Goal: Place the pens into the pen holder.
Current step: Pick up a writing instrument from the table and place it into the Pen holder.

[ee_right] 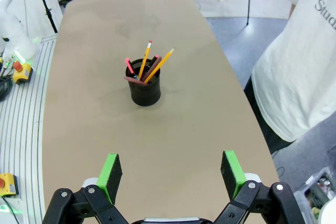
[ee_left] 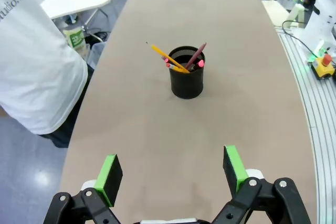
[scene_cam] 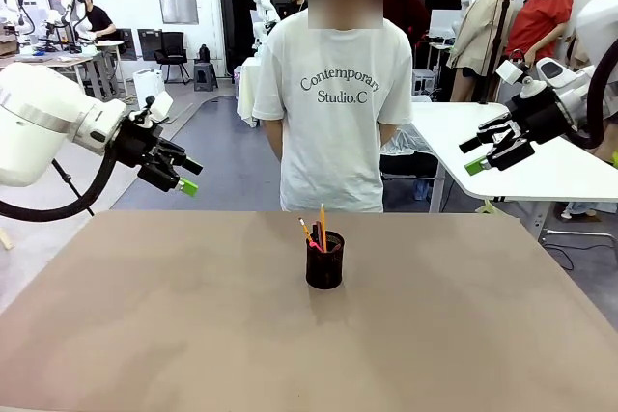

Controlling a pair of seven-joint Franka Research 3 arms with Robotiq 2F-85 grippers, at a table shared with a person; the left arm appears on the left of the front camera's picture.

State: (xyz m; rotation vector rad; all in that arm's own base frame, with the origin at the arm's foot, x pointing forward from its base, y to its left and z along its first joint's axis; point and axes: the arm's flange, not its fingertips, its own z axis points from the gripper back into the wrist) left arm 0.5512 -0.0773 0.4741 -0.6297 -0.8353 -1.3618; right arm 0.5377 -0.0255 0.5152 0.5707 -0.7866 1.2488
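near the tabletop (scene_cam: 145, 335) middle, toward the far edge: pen holder (scene_cam: 324, 260) upright with all pens (scene_cam: 316, 233) inside, so left tool (scene_cam: 183, 178) and right tool (scene_cam: 475, 154) raised off the side edges, wide, holding nothing.

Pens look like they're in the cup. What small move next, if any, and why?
Probably none beyond holding both arms back. The pens already stand inside the pen holder, upright on the table. The left gripper and right gripper are open, raised off to the sides, holding nothing. I'd call the job done.
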